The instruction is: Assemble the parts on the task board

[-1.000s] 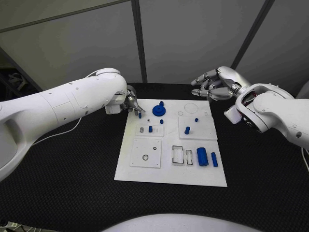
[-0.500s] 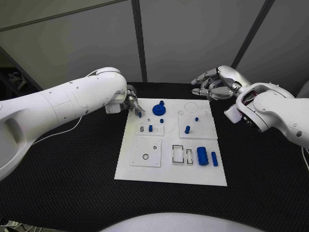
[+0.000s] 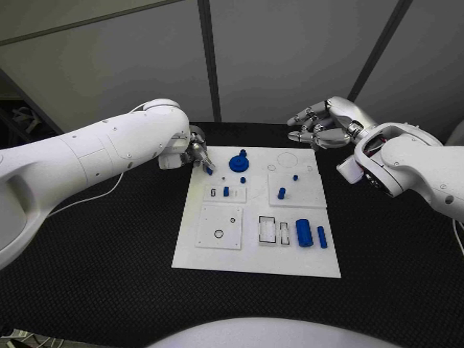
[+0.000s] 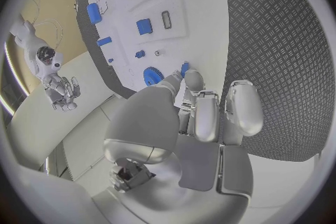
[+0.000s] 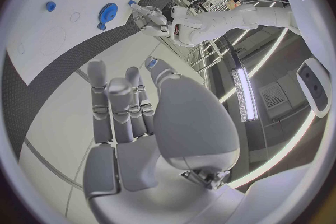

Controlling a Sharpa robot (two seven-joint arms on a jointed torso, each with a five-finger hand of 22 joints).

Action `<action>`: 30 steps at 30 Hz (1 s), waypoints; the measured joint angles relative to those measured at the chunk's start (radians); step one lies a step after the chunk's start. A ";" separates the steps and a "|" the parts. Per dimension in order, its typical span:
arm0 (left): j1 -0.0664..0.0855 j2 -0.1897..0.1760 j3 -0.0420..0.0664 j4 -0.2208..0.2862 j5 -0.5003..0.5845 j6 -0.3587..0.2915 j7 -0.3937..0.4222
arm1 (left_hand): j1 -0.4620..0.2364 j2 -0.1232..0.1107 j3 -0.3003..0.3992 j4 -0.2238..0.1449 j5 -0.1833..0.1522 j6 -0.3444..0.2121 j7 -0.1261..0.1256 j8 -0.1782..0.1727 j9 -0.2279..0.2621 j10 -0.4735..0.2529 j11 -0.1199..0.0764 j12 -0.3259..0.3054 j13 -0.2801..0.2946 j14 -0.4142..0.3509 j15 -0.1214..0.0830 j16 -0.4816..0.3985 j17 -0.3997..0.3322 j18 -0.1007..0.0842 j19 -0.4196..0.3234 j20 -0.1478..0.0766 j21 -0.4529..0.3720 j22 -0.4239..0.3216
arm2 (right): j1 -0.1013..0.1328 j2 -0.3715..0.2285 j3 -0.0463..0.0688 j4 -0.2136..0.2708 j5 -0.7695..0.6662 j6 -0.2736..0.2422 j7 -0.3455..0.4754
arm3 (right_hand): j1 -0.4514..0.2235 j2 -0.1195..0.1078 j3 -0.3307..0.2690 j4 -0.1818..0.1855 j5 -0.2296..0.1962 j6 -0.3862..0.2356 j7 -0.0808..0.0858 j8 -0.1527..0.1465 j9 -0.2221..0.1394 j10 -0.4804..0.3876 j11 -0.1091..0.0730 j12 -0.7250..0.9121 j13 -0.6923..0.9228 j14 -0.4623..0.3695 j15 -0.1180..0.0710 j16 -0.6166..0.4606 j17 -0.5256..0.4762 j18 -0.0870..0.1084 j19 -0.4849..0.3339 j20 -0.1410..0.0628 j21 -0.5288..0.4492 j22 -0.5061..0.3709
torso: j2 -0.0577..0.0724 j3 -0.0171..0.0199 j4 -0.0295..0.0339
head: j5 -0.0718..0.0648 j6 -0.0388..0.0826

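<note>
While the left hand (image 3: 196,154) pinches it, the blue peg (image 3: 208,169) tilts boardward.

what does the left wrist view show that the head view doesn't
Left wrist view: the left hand from behind its palm, close up, its fingers pinching a small blue part.
Head view: most of the task board with three of its corners.
Both: the blue gear, the big blue cylinder, and the right hand, empty and off the board.
</note>
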 measured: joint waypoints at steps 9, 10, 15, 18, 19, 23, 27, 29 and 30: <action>-0.001 -0.023 -0.001 0.021 0.036 -0.007 0.004 | -0.096 -0.086 0.221 0.000 0.010 -0.002 0.002 0.034 0.022 0.008 0.000 -0.003 -0.014 0.000 0.000 0.000 0.000 0.000 0.000 0.000 0.000 0.010 | 0.000 -0.001 0.000 0.000 0.000 0.000 0.000 | 0.000 0.000 0.000 0.000 0.004 0.000 0.000 0.000 0.000 0.000 0.000 0.000 0.000 0.000 0.000 0.000 0.000 0.000 0.000 0.000 0.000 0.000 | -0.001 0.0002 0.0001 | 0.002 0.000; -0.001 -0.030 -0.001 0.029 0.043 -0.011 0.004 | -0.105 -0.093 0.238 -0.008 0.013 -0.002 0.002 0.038 0.025 0.010 -0.002 -0.003 -0.014 0.000 0.000 0.000 0.000 0.000 0.000 0.000 0.000 0.010 | 0.000 -0.001 0.000 0.000 0.000 0.000 0.000 | 0.000 0.000 0.000 0.000 0.004 0.000 0.000 0.000 0.000 0.000 0.000 0.000 0.000 0.000 0.000 0.000 0.000 0.000 0.000 0.000 0.000 0.000 | -0.001 0.0002 0.0001 | 0.003 0.001; -0.001 -0.083 -0.001 0.104 0.086 -0.047 0.004 | -0.141 -0.129 0.289 -0.014 0.067 -0.001 0.001 0.059 0.040 0.026 0.000 0.008 -0.003 0.000 0.000 0.008 0.000 0.000 0.000 0.000 0.006 0.021 | 0.000 -0.002 0.000 -0.002 0.000 0.000 0.000 | 0.000 0.000 0.000 0.000 0.004 0.000 0.000 0.000 0.000 0.000 0.000 0.000 0.000 0.000 0.000 0.000 0.000 0.000 0.000 0.000 0.000 0.000 | -0.002 0.0003 0.0038 | 0.003 0.002; -0.001 -0.120 -0.001 0.159 0.110 -0.079 0.006 | -0.164 -0.142 0.327 -0.033 0.087 0.004 -0.004 0.070 0.045 0.037 0.000 0.017 0.008 0.002 -0.001 0.008 0.000 0.000 0.008 -0.003 0.014 0.031 | 0.000 -0.002 0.000 -0.003 0.000 0.000 0.000 | 0.000 0.000 0.000 0.000 0.004 0.000 0.000 0.000 0.000 0.000 0.000 0.000 0.000 0.000 0.000 0.000 0.000 0.000 0.000 0.000 0.000 0.000 | -0.002 0.0003 0.0058 | 0.003 0.003; -0.002 -0.137 -0.001 0.186 0.120 -0.096 0.007 | -0.172 -0.150 0.337 -0.035 0.095 0.006 -0.006 0.075 0.049 0.039 0.002 0.023 0.013 0.004 -0.003 0.008 0.000 0.000 0.013 -0.005 0.018 0.036 | 0.000 -0.002 0.000 -0.004 0.000 0.000 0.000 | 0.000 0.000 0.000 0.000 0.004 0.000 0.000 0.000 0.000 0.000 0.000 0.000 0.000 0.000 0.000 0.000 0.000 0.000 0.000 0.000 0.000 0.000 | -0.003 0.0003 0.0065 | 0.003 0.003; -0.003 -0.191 -0.002 0.267 0.148 -0.154 0.011 | -0.190 -0.167 0.358 -0.041 0.119 0.011 -0.011 0.088 0.057 0.052 0.002 0.029 0.023 0.002 -0.006 0.008 0.000 0.000 0.018 -0.010 0.026 0.047 | 0.000 -0.004 0.000 -0.004 0.000 0.001 0.000 | 0.000 0.000 0.000 0.000 0.004 0.000 0.000 0.000 0.000 0.000 0.000 0.000 0.000 0.000 0.000 0.000 0.000 0.000 0.000 0.000 0.000 0.000 | -0.004 0.0003 0.0084 | 0.003 0.002; -0.008 -0.231 -0.003 0.335 0.165 -0.212 0.018 | -0.205 -0.183 0.374 -0.047 0.153 0.015 -0.015 0.096 0.063 0.060 0.002 0.034 0.030 0.000 -0.008 0.008 0.000 0.000 0.025 -0.011 0.033 0.051 | 0.000 -0.005 0.000 -0.005 0.000 0.001 0.000 | 0.000 0.000 0.000 0.000 0.004 0.000 0.000 0.000 0.000 0.000 0.000 0.000 -0.001 0.000 0.000 0.000 0.002 0.000 0.000 0.000 0.000 0.000 | -0.004 0.0003 0.0098 | 0.004 0.002; -0.013 -0.246 -0.004 0.361 0.168 -0.236 0.020 | -0.216 -0.185 0.376 -0.046 0.174 0.019 -0.019 0.100 0.065 0.071 -0.002 0.041 0.035 0.004 -0.011 0.008 0.000 0.000 0.029 -0.014 0.039 0.051 | 0.000 -0.005 0.000 -0.006 0.000 0.001 0.000 | 0.000 0.000 0.000 0.000 0.004 0.000 0.000 0.000 0.000 0.000 0.000 0.000 -0.001 0.000 0.000 0.000 0.002 0.000 0.000 0.000 0.000 0.000 | -0.005 0.0004 0.0099 | 0.005 0.002; -0.017 -0.254 -0.005 0.376 0.168 -0.250 0.022 | -0.215 -0.185 0.376 -0.047 0.178 0.019 -0.019 0.100 0.065 0.071 -0.002 0.041 0.037 0.004 -0.011 0.008 0.000 0.000 0.029 -0.014 0.039 0.051 | 0.000 -0.005 0.000 -0.006 0.000 0.001 0.000 | 0.000 0.000 0.000 0.000 0.004 0.000 0.000 0.000 0.000 0.000 0.000 0.000 -0.001 0.000 0.000 0.000 0.002 0.000 0.000 0.000 0.000 0.000 | -0.005 0.0004 0.0100 | 0.006 0.003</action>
